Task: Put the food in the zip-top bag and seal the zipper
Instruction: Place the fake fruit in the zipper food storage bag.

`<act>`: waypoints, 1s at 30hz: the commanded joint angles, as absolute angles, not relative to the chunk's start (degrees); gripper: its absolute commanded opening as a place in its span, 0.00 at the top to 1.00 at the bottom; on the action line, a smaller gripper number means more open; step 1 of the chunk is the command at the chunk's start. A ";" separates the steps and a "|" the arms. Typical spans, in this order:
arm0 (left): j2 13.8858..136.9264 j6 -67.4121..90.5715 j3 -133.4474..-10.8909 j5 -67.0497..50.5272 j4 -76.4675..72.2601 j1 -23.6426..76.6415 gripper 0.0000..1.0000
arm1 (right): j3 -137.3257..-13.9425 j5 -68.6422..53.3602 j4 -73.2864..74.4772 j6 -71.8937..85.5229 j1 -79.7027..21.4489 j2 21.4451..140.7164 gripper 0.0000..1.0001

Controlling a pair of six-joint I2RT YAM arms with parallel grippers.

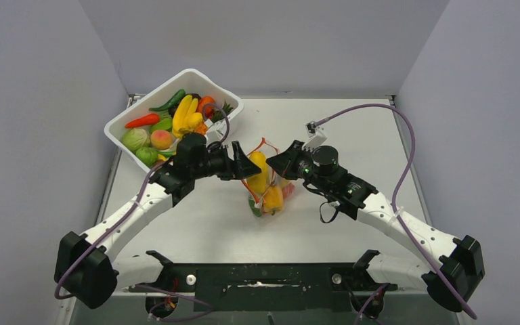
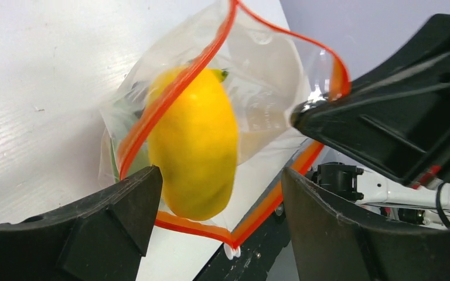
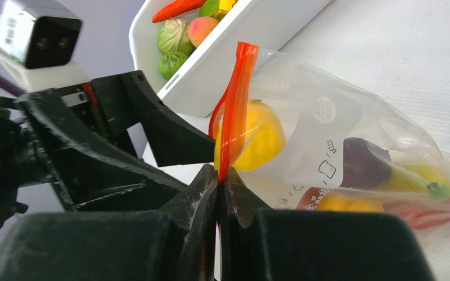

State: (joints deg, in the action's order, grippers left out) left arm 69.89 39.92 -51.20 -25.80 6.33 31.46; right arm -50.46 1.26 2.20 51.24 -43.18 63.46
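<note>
The zip-top bag (image 1: 269, 196) lies mid-table with its mouth lifted toward the tub. My right gripper (image 3: 218, 175) is shut on the red zipper (image 3: 234, 105) and holds that edge up. In the left wrist view my left gripper (image 2: 220, 187) stands open at the bag's mouth. A yellow fruit (image 2: 194, 146) sits between its fingers, partly inside the red rim; the right finger is clear of it. Food in the bag includes a dark purple plum (image 3: 360, 161), a yellow bell pepper and red-orange pieces. In the top view the two grippers (image 1: 247, 166) (image 1: 277, 162) face each other across the mouth.
A white tub (image 1: 183, 76) at the back left holds more toy food (image 1: 186, 115): bananas, green vegetables, a peach, red and orange pieces. Grey walls close in the table on three sides. The arms' black base bar (image 1: 264, 277) runs along the near edge.
</note>
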 commanded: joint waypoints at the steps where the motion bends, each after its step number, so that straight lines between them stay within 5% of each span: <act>1: 65.87 39.29 -54.21 -23.59 5.44 31.76 0.26 | -50.19 1.86 -2.72 50.65 -43.53 61.84 1.00; 13: 64.92 31.48 -57.95 -16.54 16.28 31.73 0.34 | -51.30 1.76 -2.11 50.55 -43.49 62.06 1.00; 22: 68.22 30.51 -53.16 -17.21 11.07 31.74 0.34 | -51.11 1.67 -2.16 50.11 -43.44 61.85 1.00; 27: 69.45 29.95 -53.19 -16.01 8.95 31.77 0.57 | -50.59 2.20 -2.22 50.30 -43.43 60.96 1.00; 30: 69.21 30.01 -53.46 -15.54 7.68 31.73 0.85 | -50.04 1.92 -3.04 50.54 -43.41 60.82 1.00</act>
State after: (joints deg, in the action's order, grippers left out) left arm 70.08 31.09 -52.75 -16.32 13.69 31.46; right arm -50.02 1.32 2.20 51.05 -43.18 63.22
